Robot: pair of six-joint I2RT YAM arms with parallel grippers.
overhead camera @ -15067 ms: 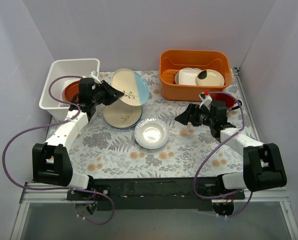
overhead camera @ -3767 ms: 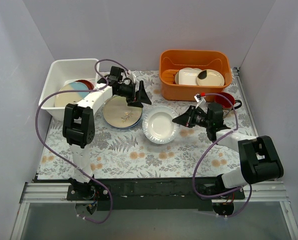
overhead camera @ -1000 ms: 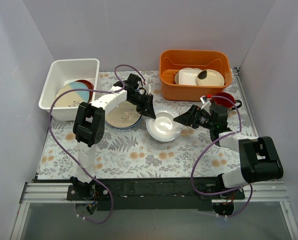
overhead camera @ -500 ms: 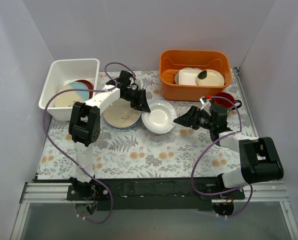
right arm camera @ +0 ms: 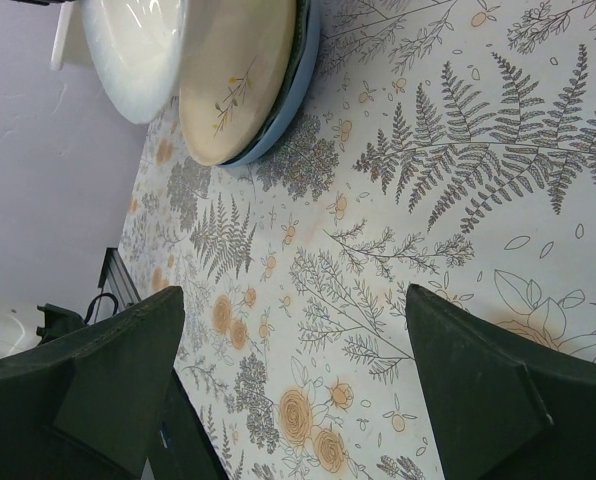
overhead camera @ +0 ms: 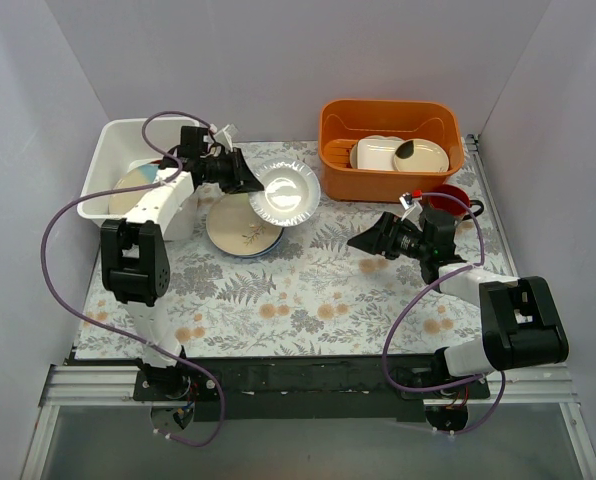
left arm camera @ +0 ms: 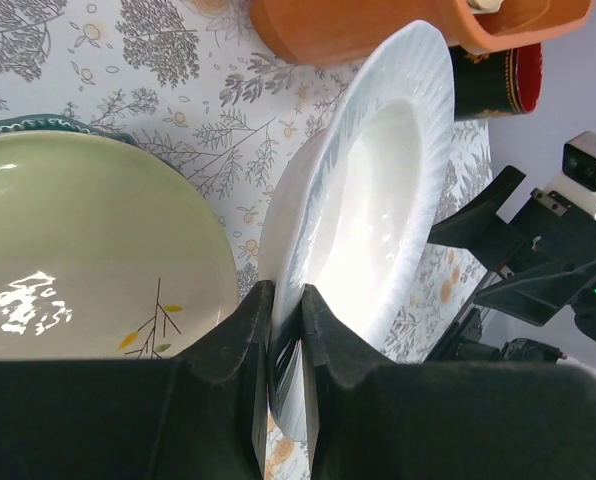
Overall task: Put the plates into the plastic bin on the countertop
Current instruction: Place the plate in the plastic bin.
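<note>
The white plastic bin sits at ten o'clock on the countertop. A cream-and-teal plate lies inside it, partly under the left arm. At one o'clock the orange tub holds cream rectangular dishes, one with a dark patch. A red mug stands just off the tub's five o'clock corner.

The left gripper is pinched tight on the rim of the silvery white plate. That plate hangs tilted above the surface at about eleven o'clock, between bin and tub. Just beside it, a cream-green leaf-sprig plate rests on a teal-blue plate.

The right gripper hovers at three o'clock with fingers spread wide, holding nothing. Grey ferns and orange flowers cover the countertop. Plain pale walls close it in on three sides.
</note>
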